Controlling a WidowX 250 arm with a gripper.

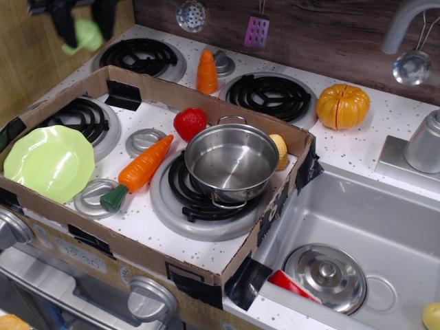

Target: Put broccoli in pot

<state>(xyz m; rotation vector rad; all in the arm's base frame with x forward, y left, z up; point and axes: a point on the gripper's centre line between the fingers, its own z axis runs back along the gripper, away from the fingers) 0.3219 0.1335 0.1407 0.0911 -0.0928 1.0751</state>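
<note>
The desk point(385, 148) is a white speckled toy stove top with a sink point(385, 234) sunk into its right side. A shallow cardboard tray point(206, 265) covers most of the front and left of it. Inside the tray, toward its right end, the pot point(232, 161) stands upright and empty on a burner, its mouth open to the top. At the tray's left end lies a lime plate point(48, 161), and between plate and pot a carrot point(141, 168) lies slantwise, leaf end toward the front edge. A red tomato point(190, 123) sits just behind the pot. Beyond the tray a pumpkin point(342, 106) rests near the back right, and a lid point(326, 273) lies in the sink.

At the far back left corner, cut by the top edge, the tool point(81, 29) hangs high above the desk, clenched on the broccoli point(84, 35), which shows as a pale green lump between the dark fingers. Only the lower part of the tool is in view, so how deep the grip sits is unclear.

The relation that matters: the pot lies well apart from the tool, to the right and toward the front edge, and lower. The carry looks to run diagonally over the tray's back wall and the tomato, then down over the pot's open mouth. Since the pot is wide and round, approach angle matters little.
</note>
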